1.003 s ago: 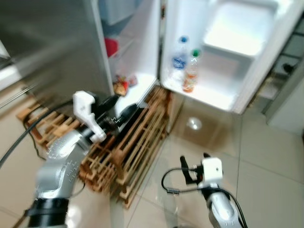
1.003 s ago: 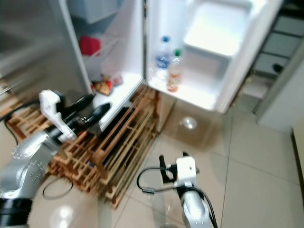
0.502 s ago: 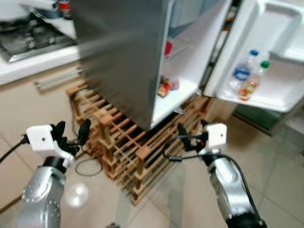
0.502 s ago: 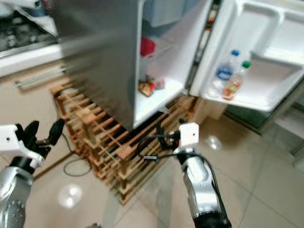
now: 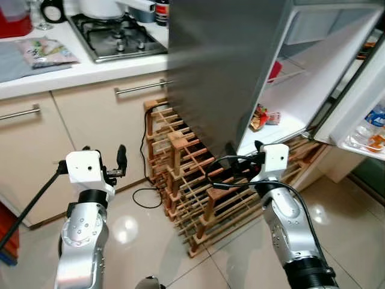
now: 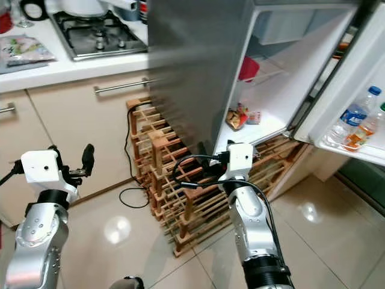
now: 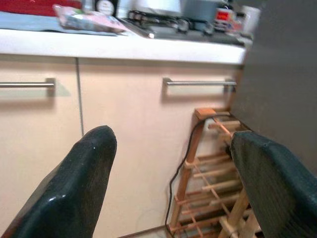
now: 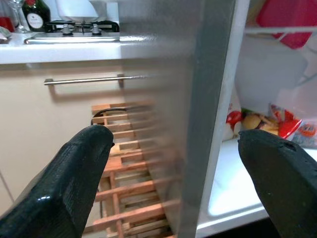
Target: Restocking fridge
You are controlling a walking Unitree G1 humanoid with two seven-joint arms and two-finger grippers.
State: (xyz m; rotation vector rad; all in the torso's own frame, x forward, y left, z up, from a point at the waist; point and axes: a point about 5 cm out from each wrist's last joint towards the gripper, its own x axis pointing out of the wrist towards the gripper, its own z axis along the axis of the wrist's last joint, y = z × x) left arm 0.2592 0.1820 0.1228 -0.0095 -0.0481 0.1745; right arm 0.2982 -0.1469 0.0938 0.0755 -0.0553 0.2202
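The fridge (image 5: 240, 66) is standing open in front of us, its steel side facing us and its door (image 5: 361, 108) swung out to our right. We are seeing little inside: a snack packet (image 5: 263, 117) on the lowest shelf, something red (image 6: 247, 68) on the shelf above, and two bottles (image 6: 356, 123) in the door rack. Much of the shelving is looking bare, so we are judging the restocking to be at an early stage.

Our left gripper (image 5: 103, 168) is hanging in front of the cabinet below the table (image 5: 72, 66), its jaws spread wide and carrying nothing. Our right gripper (image 5: 243, 164) is hovering over the wooden wine rack (image 5: 192, 180) beside the fridge, jaws likewise parted and empty.

A packet (image 5: 45, 51) is lying on the table near the gas hob (image 5: 117, 36). It may be stock to load, though we cannot tell. What is remaining, as we judge it, is fetching an item and placing it on a shelf.
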